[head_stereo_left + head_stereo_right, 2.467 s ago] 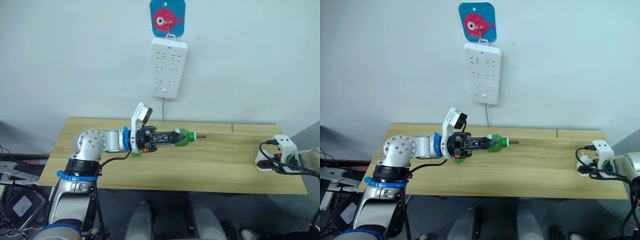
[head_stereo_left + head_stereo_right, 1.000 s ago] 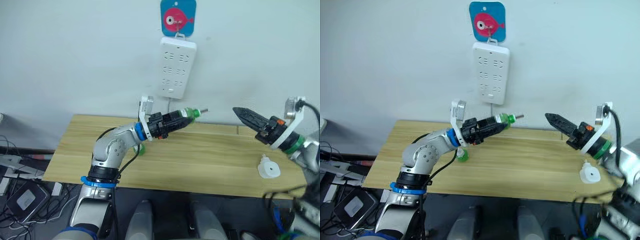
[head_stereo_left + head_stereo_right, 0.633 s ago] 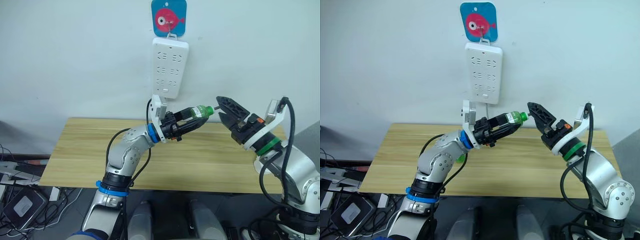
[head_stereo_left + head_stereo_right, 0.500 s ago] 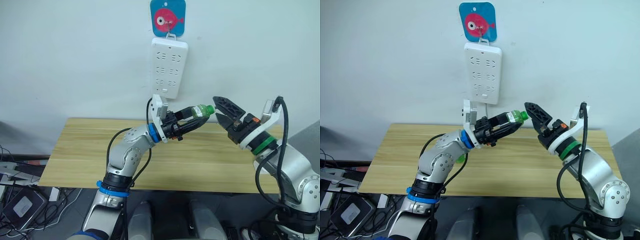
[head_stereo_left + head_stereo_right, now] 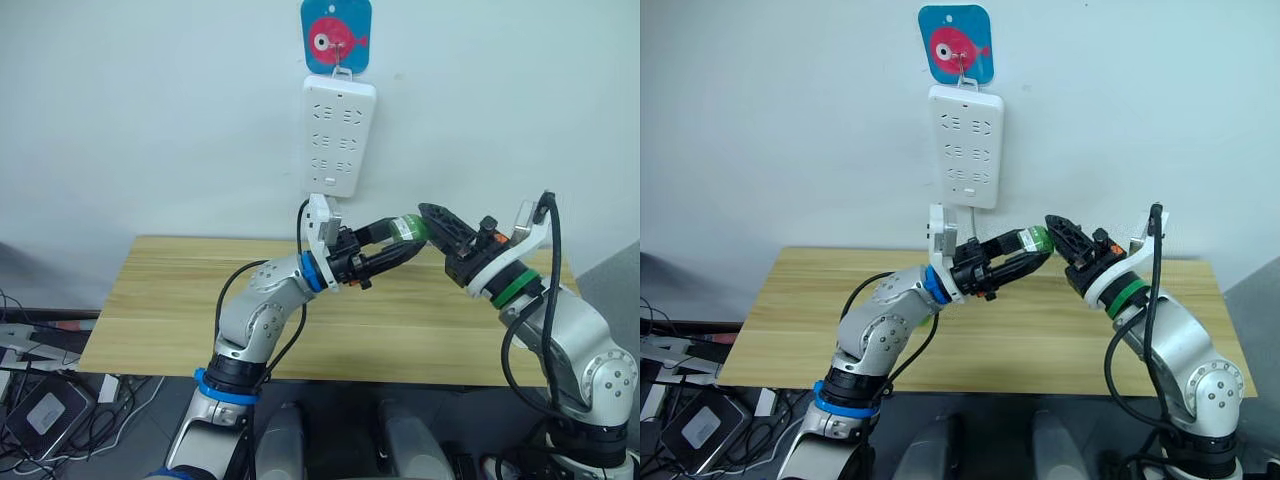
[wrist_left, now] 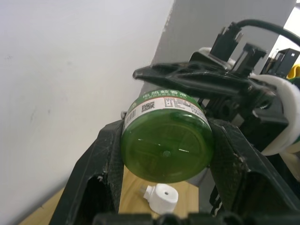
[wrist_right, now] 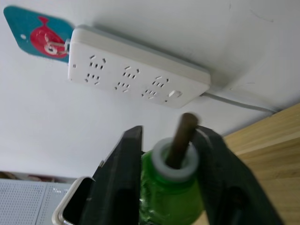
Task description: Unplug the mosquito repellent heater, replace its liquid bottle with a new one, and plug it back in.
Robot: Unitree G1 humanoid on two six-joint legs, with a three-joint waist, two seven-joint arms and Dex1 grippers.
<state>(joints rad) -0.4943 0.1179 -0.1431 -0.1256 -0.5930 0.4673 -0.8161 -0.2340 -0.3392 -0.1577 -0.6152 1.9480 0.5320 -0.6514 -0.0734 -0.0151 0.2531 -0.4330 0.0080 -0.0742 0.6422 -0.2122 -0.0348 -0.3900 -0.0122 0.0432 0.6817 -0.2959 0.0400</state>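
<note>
I hold the green bottle (image 5: 404,228) mid-air over the table (image 5: 160,300), left gripper (image 5: 385,243) clamped on its body, long axis running toward 2 o'clock. Right gripper (image 5: 1058,240) straddles the wick end, fingers narrow around the neck, contact unclear. Heater (image 6: 159,197) lies unplugged on the table below.

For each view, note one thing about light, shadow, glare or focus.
Head views: even light, power strip casts a faint shadow on the wall. Left wrist view: small highlights on the green bottle, right gripper behind in silhouette. Right wrist view: the bottle's wick is soft, the strip sharp.
</note>
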